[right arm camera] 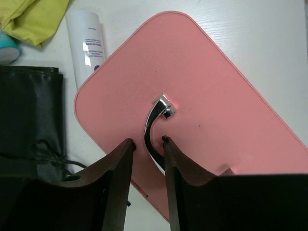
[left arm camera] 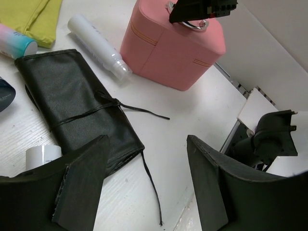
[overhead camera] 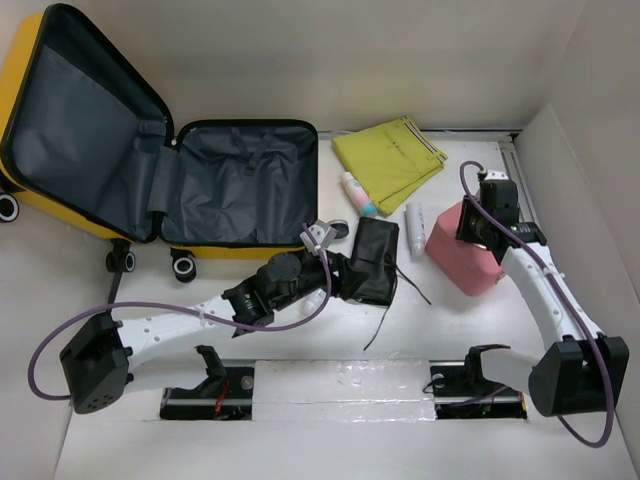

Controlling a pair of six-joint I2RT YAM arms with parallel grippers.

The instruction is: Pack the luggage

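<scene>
- Yellow luggage (overhead camera: 230, 180) lies open at the table's (overhead camera: 450, 320) far left, grey lining up.
- Right tool (right arm camera: 147, 141), narrow, is closing around the metal handle (right arm camera: 155, 120) of the pink case (right arm camera: 207, 96).
- Left tool (left arm camera: 147, 142) gapes wide over a black rolled pouch (left arm camera: 77, 101).

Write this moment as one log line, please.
left pincer: open over black roll | right pincer: closing around metal handle of pink case | suitcase: open, nothing inside seen
</scene>
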